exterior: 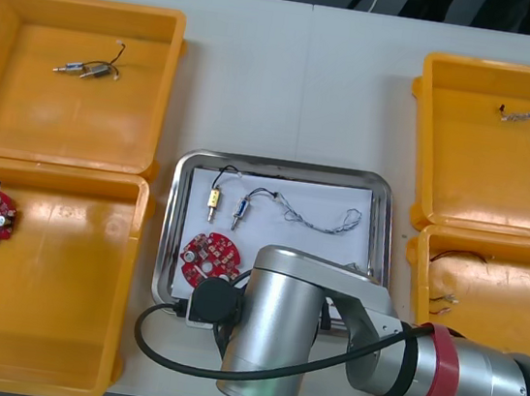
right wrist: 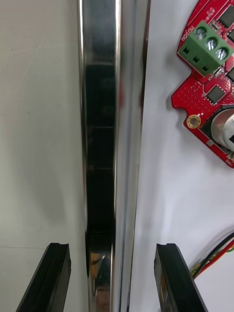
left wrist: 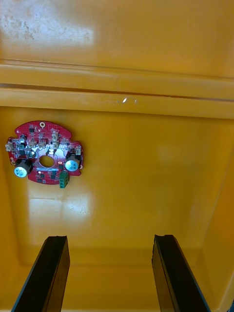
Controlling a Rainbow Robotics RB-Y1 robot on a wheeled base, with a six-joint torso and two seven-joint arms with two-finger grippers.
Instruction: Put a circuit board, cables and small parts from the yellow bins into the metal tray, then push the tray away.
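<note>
Metal tray (right wrist: 100, 122) rim runs straight away through the right end effector (right wrist: 111, 248), wide open and empty.

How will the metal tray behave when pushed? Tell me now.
The metal tray looks rigid, so it would probably slide as one piece over the table. The open right end effector straddles its rim, so it should follow rather than slip away. The loose circuit board and cables inside may shift. The left end effector hovers open over a yellow bin.
</note>
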